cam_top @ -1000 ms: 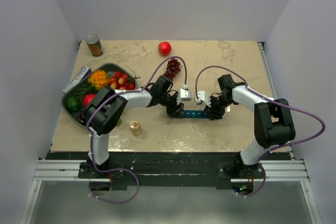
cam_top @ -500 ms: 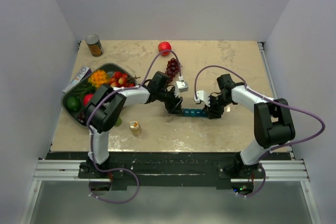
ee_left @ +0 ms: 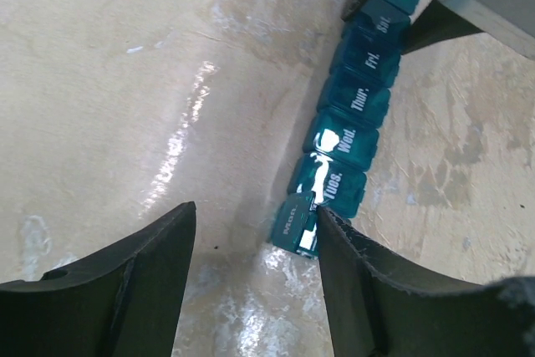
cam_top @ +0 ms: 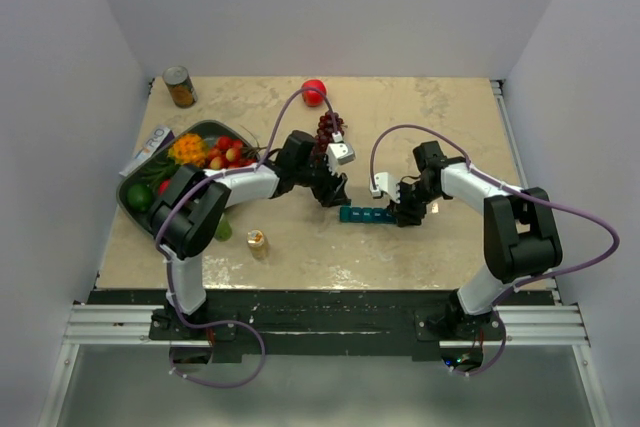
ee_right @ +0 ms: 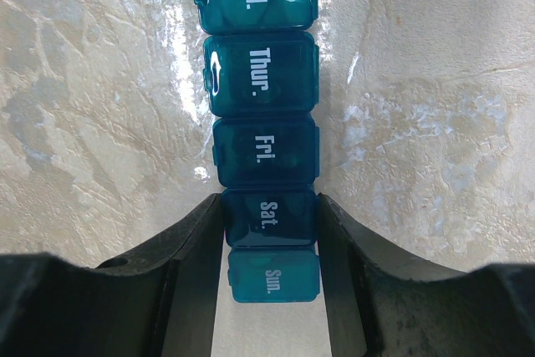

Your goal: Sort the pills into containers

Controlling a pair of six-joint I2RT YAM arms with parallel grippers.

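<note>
The containers are one teal pill organiser (cam_top: 365, 214) lying flat mid-table, its day-labelled lids in a row (ee_left: 355, 110). My right gripper (cam_top: 405, 212) is shut on its right end, the fingers pressing both sides of the "Sat." compartment (ee_right: 269, 206), with "Sun." between them nearer the wrist. My left gripper (cam_top: 333, 190) stands open just up-left of the other end (ee_left: 255, 215). Its right finger (ee_left: 359, 290) is against the "Mon." lid (ee_left: 292, 225), which stands tilted up. No pills show in any view.
A dark green fruit tray (cam_top: 128, 202) sits at the left. A can (cam_top: 180, 87) stands at the back left, a red apple (cam_top: 314, 91) and grapes (cam_top: 327, 127) at the back. A small bottle (cam_top: 258, 243) stands near the front, left of the organiser.
My left gripper has drawn up and toward the back of the table, away from the organiser's left end and its jaws have opened wider. The right gripper and the organiser have stayed put.
</note>
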